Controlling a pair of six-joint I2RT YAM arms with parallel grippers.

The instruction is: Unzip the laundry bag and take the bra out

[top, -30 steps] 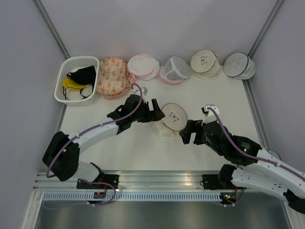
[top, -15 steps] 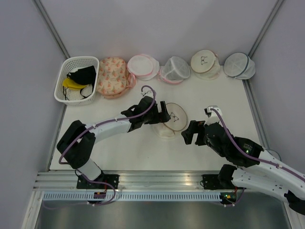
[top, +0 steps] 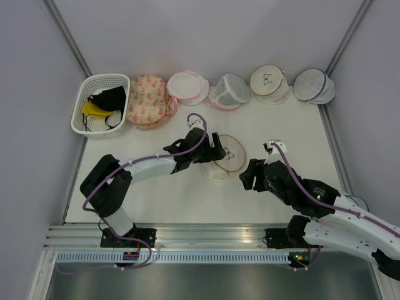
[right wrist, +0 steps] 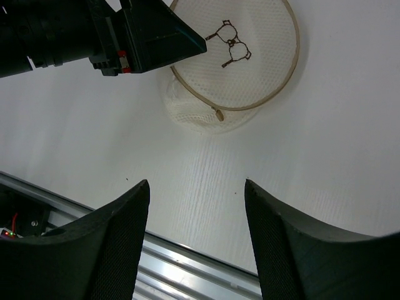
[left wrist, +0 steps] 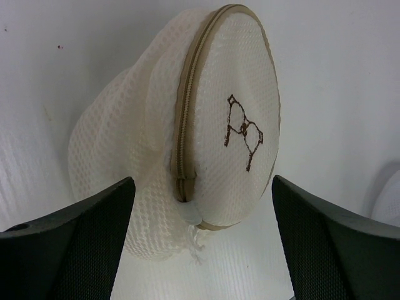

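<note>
Nearest the bases, the right arm (top: 312,197) reaches in over the white, faintly grained desk (top: 156,200). The right jaws are partly open and closing and hold nothing. Their black textured fingers (right wrist: 106,250) frame bare desk just on the near side of the laundry bag (top: 225,156).

The bag sits mid-desk. It is a soft dome of cream-white mesh with a flat round face ringed in tan zip tape. A small dark glasses-like mark is stitched on that face. In the left wrist view it lies tipped on its side, dome to the left and face to the right. The zip (left wrist: 187,100) runs closed along the rim as far as can be seen. A small pull tab (right wrist: 218,114) hangs at the face's near edge. Nothing can be made out through the mesh.

The left arm (top: 150,167) stretches across from the left. The left jaws are released and wide, one finger (left wrist: 69,244) at either side of the bag's lower end. Whether they touch the mesh is hard to tell.

Along the far edge, from left to right:
- a white lattice basket (top: 100,103) holding black and yellow fabric
- a floral pouch (top: 147,100)
- two pink-trimmed pouches (top: 186,87)
- a tan-trimmed pouch (top: 269,81)
- a blue-trimmed pouch (top: 314,85)
</note>
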